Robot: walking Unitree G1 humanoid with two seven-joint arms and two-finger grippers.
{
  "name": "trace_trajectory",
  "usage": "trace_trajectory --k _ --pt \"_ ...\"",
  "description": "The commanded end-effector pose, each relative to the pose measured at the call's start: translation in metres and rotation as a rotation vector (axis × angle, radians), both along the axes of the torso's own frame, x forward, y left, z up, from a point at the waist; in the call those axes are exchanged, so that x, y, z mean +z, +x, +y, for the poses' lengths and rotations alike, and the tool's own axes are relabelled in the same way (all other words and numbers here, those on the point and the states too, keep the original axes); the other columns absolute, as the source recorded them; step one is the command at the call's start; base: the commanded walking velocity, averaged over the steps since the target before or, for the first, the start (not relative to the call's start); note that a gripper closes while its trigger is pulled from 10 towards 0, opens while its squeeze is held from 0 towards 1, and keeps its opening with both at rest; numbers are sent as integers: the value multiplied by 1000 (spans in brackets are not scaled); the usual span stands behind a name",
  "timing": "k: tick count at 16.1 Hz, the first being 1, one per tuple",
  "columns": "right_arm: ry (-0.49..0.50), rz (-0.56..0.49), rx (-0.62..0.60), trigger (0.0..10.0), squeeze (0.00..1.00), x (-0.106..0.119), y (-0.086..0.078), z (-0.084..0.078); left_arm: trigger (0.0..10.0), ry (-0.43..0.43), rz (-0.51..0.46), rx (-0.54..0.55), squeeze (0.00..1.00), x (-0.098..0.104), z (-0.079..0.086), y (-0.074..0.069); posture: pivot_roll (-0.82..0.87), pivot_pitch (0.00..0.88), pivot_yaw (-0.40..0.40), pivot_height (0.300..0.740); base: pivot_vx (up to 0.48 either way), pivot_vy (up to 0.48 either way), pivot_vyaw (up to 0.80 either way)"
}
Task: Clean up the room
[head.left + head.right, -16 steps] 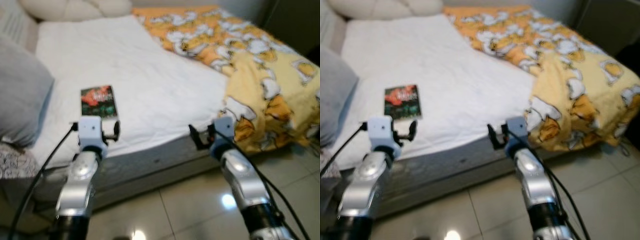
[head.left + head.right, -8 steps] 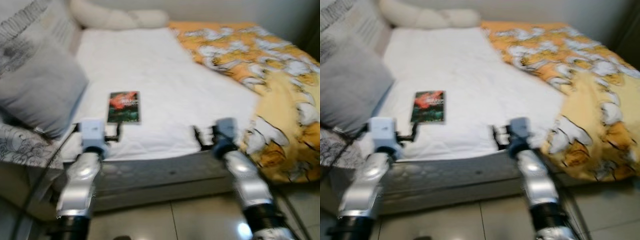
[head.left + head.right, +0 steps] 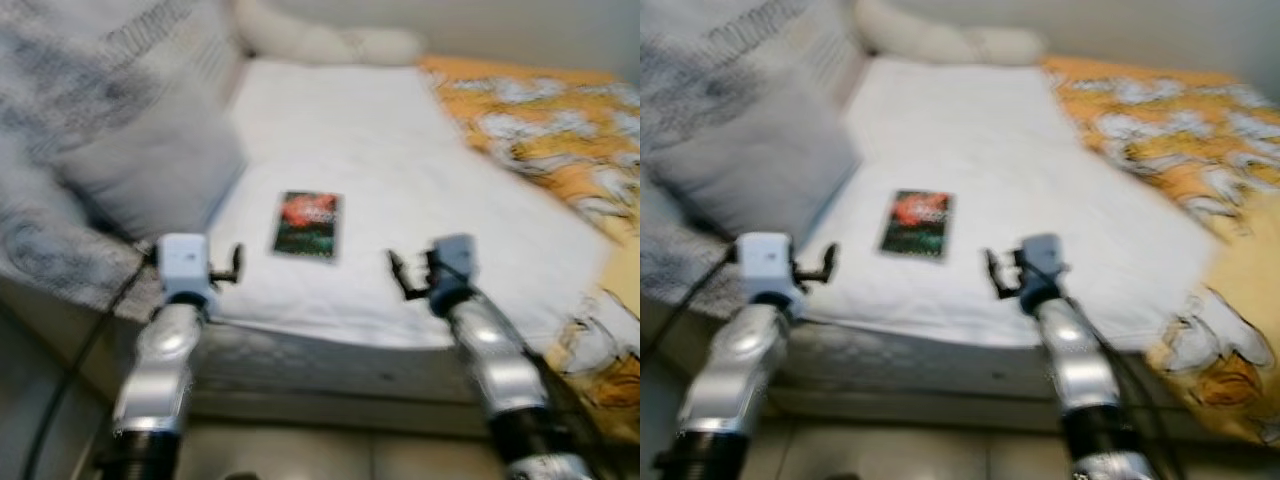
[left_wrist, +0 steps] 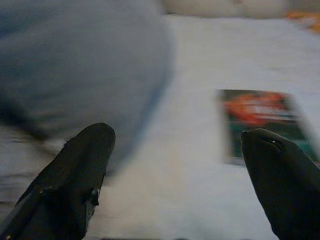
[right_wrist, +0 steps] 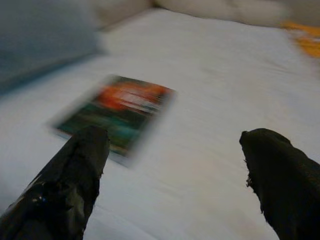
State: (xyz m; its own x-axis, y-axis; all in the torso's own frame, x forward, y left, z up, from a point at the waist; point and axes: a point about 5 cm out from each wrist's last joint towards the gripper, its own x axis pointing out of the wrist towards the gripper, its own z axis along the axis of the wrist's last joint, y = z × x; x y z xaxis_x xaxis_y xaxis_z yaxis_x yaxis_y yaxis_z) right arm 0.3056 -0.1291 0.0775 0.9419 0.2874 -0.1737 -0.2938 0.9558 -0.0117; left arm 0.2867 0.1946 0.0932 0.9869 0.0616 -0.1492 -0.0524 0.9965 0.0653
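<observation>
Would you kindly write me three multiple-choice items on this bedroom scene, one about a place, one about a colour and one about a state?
1. Where does the book lie?
A. On the white sheet of the bed
B. On the floor
C. On top of the grey pillow

2. What colour is the patterned blanket?
A. Blue
B. Orange and yellow
C. Black

3. How do the fingers of the left pincer stand?
A. Shut on the book
B. Shut on the pillow
C. Open, holding nothing

Key: 1 A, the book rests flat on the sheet between the pillow and the blanket; 2 B, the blanket shows orange and yellow with white shapes; 3 C, the left wrist view shows a wide gap between the two black fingers.
</observation>
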Motion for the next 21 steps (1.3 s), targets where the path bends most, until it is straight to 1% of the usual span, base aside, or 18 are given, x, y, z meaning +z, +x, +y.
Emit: trace_trajectory --k 1,4,5,10,12,21 --pt "-27 -3 -30 10000 0 1 1 -13 10000 -9 -14 -25 1000 4 -9 3 -31 0 -39 740 322 0 550" --pt "-30 -3 -37 10000 0 1 1 -15 10000 -11 -11 -26 1000 3 -10 3 -34 0 -37 740 324 0 523" --pt "-22 5 -53 10000 0 0 1 -16 10000 -15 -17 -18 1000 3 -10 3 -35 0 -37 740 240 0 0" --pt "-5 11 -66 10000 0 0 2 -18 10000 -16 -17 -9 1000 4 -10 4 -36 0 -38 740 0 0 0" --pt "-4 12 -65 10000 0 0 2 -17 10000 -13 -17 -13 1000 4 -10 4 -36 0 -37 740 0 -247 0" --pt "-7 24 -66 10000 0 -2 3 -17 10000 -1 -15 -24 1000 5 -11 5 -36 0 -37 740 0 -387 0"
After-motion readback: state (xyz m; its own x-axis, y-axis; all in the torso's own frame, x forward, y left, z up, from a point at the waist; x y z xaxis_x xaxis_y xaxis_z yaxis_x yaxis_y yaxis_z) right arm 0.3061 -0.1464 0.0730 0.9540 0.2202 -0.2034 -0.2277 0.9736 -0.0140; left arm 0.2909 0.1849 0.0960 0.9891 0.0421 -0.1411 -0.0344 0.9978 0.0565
